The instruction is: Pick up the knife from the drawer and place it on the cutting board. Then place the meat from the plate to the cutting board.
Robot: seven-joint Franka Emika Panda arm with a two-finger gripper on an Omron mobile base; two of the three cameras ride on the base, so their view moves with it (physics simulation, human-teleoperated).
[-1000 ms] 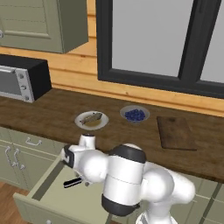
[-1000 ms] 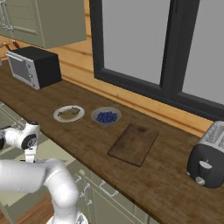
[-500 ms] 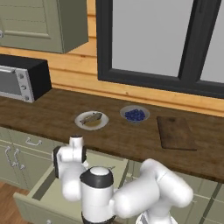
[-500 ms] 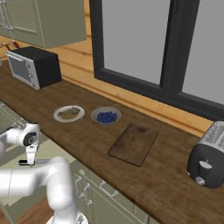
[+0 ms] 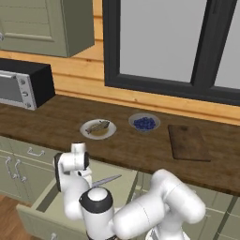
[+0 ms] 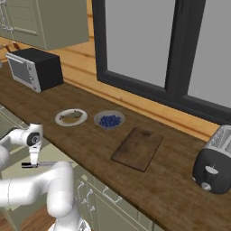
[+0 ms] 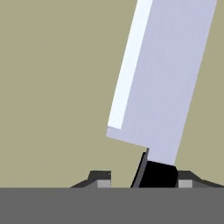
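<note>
Now the gripper (image 6: 33,165) is down, open around the knife's (image 5: 106,180) handle, blade still in the open drawer (image 5: 56,194) at lower left — pick not done, closing and lifting next.

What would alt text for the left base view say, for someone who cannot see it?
The white arm's pincer is open around a knife lying in the open green drawer. On the brown counter behind sit a plate with meat, a bowl of blue berries and a bare cutting board, with a microwave at left.
</note>
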